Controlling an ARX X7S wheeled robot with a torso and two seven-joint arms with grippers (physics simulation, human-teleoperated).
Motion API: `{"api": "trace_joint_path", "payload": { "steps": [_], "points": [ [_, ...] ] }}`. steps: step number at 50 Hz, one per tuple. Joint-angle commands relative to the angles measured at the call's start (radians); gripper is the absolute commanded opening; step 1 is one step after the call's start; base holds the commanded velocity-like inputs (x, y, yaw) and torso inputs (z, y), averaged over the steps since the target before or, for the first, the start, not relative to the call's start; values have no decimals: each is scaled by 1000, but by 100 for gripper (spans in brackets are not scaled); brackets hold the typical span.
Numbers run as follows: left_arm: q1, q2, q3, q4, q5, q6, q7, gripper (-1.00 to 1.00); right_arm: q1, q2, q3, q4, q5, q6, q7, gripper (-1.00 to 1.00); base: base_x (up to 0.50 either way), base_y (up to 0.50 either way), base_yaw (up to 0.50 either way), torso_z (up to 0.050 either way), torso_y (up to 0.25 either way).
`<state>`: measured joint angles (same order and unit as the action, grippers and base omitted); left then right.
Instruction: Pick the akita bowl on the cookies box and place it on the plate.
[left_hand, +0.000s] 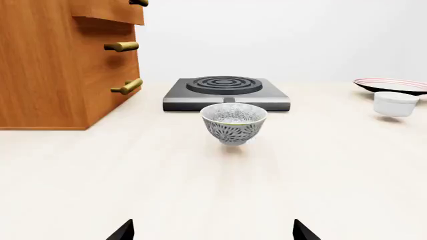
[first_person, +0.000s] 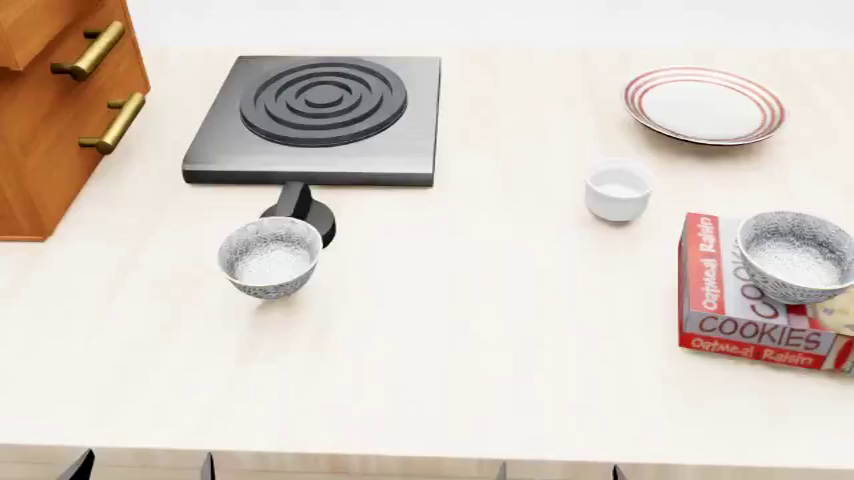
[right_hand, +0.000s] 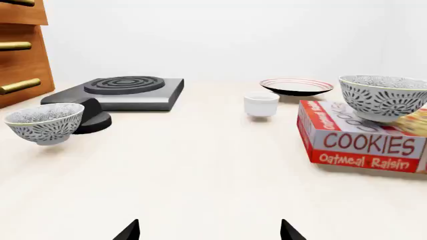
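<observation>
On red-white carton (first_person: 747, 305), speckled round bowl (first_person: 797, 256)

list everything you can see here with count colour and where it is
akita bowl: 1, grey-and-white speckled, on the cookies box
cookies box: 1, red and white, right edge of the table
second patterned bowl: 1, grey-and-white, on the table in front of the hob
plate: 1, white with red rings, far right
cup: 1, plain white, between the plate and the cookies box
hob: 1, dark grey with a black knob, far centre-left
wooden cabinet: 1, brown with brass handles, far left
table: 1, plain white
left gripper: 1, black fingertips, open, facing the second patterned bowl
right gripper: 1, black fingertips, open, holding nothing
</observation>
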<state>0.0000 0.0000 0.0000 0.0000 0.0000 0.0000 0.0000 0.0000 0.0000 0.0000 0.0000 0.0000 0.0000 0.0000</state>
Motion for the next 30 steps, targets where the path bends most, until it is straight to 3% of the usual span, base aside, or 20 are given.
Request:
{"api": "trace_joint_path", "payload": {
  "steps": [1, 21, 23, 27, 30],
  "points": [
    [-2, -16, 15, -3, -24, -7, -15, 100, -1, 15, -29, 8, 4, 2, 21, 100, 0, 0, 0, 0, 0],
    [-15, -63, 56, 17, -94, -42, -64, 100, 3, 53, -40, -10, 101, 2, 109, 100, 0, 0, 0, 0, 0],
    [-9, -78, 59, 95, -109, -57, -52, 100, 5, 63, -35, -81, 149, 96, 97, 100, 111, 0, 0, 0, 0],
    [-11, -104, 58, 224, -101, -69, -61, 100, -18, 89, -33, -260, 148, 134, 117, 100, 412, 0, 0, 0, 0],
    [-37, -122, 35, 370, -147, -199, -73, 100, -12, 100, -16, -389, 161, 188, 144, 100, 500, 0, 0, 0, 0]
  ]
}}
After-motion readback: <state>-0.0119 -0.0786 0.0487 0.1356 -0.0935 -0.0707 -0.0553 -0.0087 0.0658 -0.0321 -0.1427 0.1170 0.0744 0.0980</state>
